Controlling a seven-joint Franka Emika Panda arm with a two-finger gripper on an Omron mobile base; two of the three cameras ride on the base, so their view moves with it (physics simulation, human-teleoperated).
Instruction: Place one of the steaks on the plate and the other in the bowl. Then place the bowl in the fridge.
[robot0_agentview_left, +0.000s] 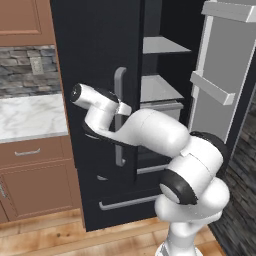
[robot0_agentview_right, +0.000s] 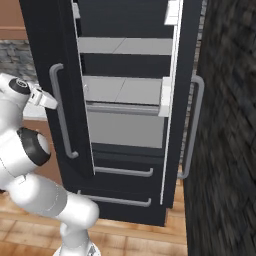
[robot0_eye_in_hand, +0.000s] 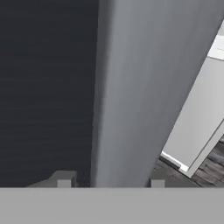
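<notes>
The fridge (robot0_agentview_left: 95, 50) (robot0_agentview_right: 50, 40) is tall and black. Its left door is partly open and its right door (robot0_agentview_left: 220, 75) is swung open, showing grey shelves (robot0_agentview_right: 125, 90). My gripper (robot0_agentview_left: 123, 107) (robot0_agentview_right: 46, 100) (robot0_eye_in_hand: 110, 179) is at the left door's long grey handle (robot0_agentview_left: 120, 80) (robot0_agentview_right: 59, 115) (robot0_eye_in_hand: 140, 87). In the hand view the handle runs up between my two fingertips, close to the right one, with a gap at the left one. The jaws stand open around it. The steaks, the plate and the bowl are out of view.
A marble counter (robot0_agentview_left: 30, 117) over brown wooden cabinets (robot0_agentview_left: 35, 175) stands left of the fridge. A dark stone wall (robot0_agentview_right: 225, 125) rises close on the right. Two drawer handles (robot0_agentview_right: 122, 172) run below the shelves. The floor (robot0_agentview_left: 60, 235) is wood.
</notes>
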